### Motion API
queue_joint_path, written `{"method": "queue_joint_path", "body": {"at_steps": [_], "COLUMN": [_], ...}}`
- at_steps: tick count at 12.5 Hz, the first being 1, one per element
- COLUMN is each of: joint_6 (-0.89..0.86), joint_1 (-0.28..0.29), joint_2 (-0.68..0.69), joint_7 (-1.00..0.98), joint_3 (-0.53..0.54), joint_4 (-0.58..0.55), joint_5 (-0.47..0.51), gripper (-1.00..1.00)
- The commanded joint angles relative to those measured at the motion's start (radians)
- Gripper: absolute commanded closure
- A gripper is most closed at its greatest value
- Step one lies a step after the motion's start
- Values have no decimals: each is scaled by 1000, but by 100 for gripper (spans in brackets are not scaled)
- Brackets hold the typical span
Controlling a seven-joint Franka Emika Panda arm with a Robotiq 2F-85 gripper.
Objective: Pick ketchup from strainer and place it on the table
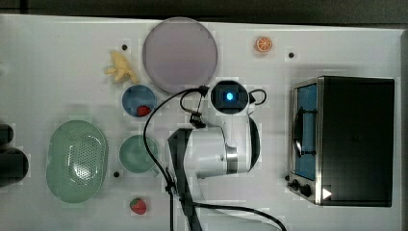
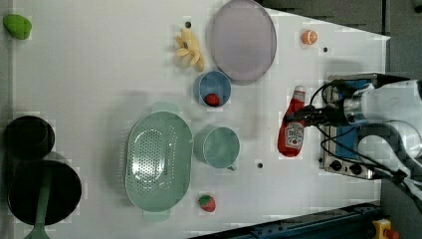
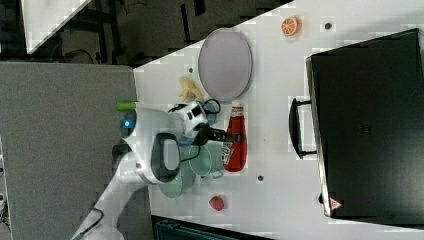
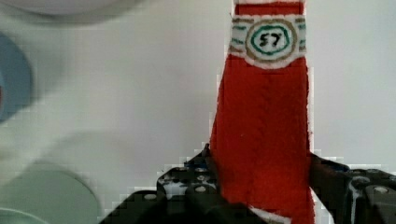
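Ketchup between gripper fingers, over table.

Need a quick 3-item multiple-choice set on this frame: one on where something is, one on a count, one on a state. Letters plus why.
1. Where is the ketchup?
A. in the strainer
B. between the gripper's fingers, near the toaster oven
C. on the grey plate

2. How many strawberries are in sight?
A. one
B. two
C. four

3. What state is the strainer in?
A. empty
B. holding the ketchup
C. upside down

Answers:
1 B: the left view shows the gripper around the bottle's middle, beside the toaster oven, well away from the strainer.
2 B: one strawberry sits in the blue cup, another strawberry lies on the table.
3 A: its perforated bottom is bare and facing up.
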Motion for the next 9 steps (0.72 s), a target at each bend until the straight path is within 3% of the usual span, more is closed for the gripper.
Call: {"method": "queue_joint_path", "body": {"at_steps": [1,3,6,9], "joint_6": [97,98,88,-49], "joint_1": [-8,-9,-9,-8], "joint_2": [29,40,-28,-149], "joint_7": [-40,-38,-38,6], "joint_3": [-1,0,14,27], "joint_4": [-17,-14,45,155], "joint_5": [9,-6,-1,6], "gripper": [-60,-99,-100,-100]}}
